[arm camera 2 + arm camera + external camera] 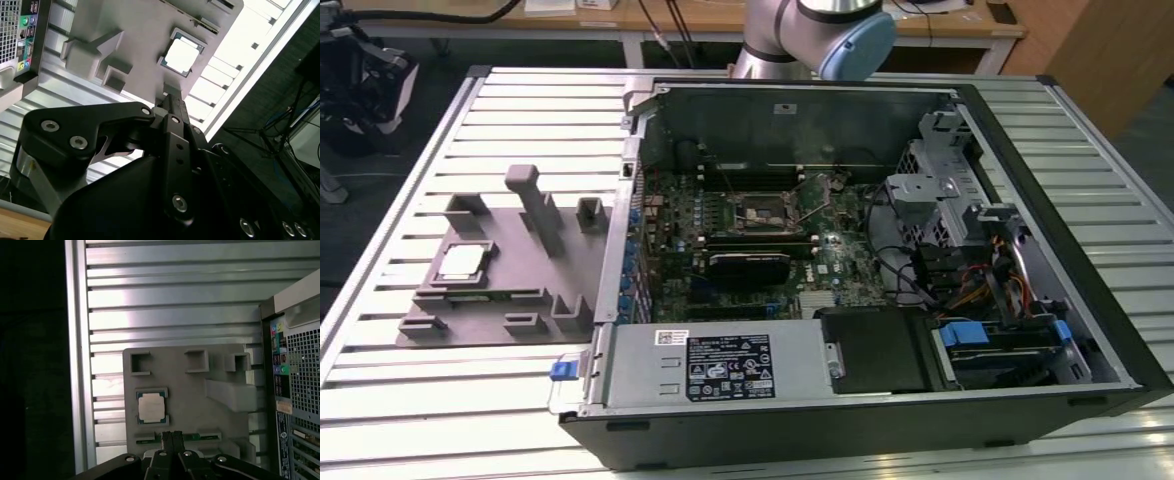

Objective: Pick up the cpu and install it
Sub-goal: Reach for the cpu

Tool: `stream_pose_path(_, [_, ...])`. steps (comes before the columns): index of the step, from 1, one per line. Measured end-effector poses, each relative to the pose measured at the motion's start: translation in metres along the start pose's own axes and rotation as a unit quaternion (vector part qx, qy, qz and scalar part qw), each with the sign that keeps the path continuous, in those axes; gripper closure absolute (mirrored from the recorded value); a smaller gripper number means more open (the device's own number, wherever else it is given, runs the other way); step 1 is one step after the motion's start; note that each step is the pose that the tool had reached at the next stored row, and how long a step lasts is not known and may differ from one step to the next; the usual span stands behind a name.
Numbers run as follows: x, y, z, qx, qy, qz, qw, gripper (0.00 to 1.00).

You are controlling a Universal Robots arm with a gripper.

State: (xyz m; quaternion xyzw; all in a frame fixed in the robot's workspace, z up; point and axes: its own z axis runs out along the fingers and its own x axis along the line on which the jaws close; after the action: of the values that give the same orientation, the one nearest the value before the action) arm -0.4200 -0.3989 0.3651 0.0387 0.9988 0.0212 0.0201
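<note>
The cpu (463, 262) lies flat, metal plate up, in a square recess of the grey fixture (507, 300). The fixture rests on the slatted table (400, 400), to the exterior view's left of the open case (921, 430). The recess, I judge, is there to keep the chip square and in a known spot, so that it can be taken cleanly from above. In the first wrist view the gripper (171, 436) hangs over the fixture with its tips lined up over the fixture's long slot just beside the recess. It is apart from the cpu (151, 407) and touches nothing. Its fingers stand pressed together with nothing between them, so no grasp is made yet. The second wrist view shows the same from the side, with the gripper (172, 95) pointing down toward the chip. The socket (767, 212) sits mid-board inside the case, well apart from the fixture (its frame seems lifted open to receive the chip, though that is too small to be sure). The arm (814, 30) rises at the far side of the table.
</note>
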Motion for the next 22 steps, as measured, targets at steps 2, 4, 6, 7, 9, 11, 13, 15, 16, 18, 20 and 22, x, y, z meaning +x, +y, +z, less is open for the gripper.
stream_pose_path(2, [0.0001, -0.0001, 0.0036, 0.0, 0.0, 0.0, 1.0, 0.89])
stream_pose_path(4, [0.0003, -0.0003, 0.0073, 0.0, 0.0, 0.0, 1.0, 0.89])
stream_pose_path(6, [0.0004, -0.0005, 0.0109, 0.0, 0.0, 0.0, 1.0, 0.89])
stream_pose_path(7, [0.0005, -0.0006, 0.0126, 0.0, 0.0, 0.0, 1.0, 0.89])
stream_pose_path(9, [0.0006, -0.0007, 0.0164, 0.0, 0.0, 0.0, 1.0, 0.89])
stream_pose_path(11, [0.0008, -0.0009, 0.02, 0.0, 0.0, 0.0, 1.0, 0.89])
stream_pose_path(13, [0.0009, -0.0011, 0.0236, 0.0, 0.0, 0.0, 1.0, 0.89])
stream_pose_path(15, [0.001, -0.0013, 0.0272, 0.0, 0.0, 0.0, 1.0, 0.89])
stream_pose_path(16, [0.0011, -0.0014, 0.0291, 0.0, 0.0, 0.0, 1.0, 0.89])
stream_pose_path(18, [0.0013, -0.0016, 0.0328, 0.0, 0.0, 0.0, 1.0, 0.89])
stream_pose_path(20, [0.0014, -0.0018, 0.0363, 0.0, 0.0, 0.0, 1.0, 0.89])
stream_pose_path(22, [0.0015, -0.0019, 0.0399, 0.0, 0.0, 0.0, 1.0, 0.89])
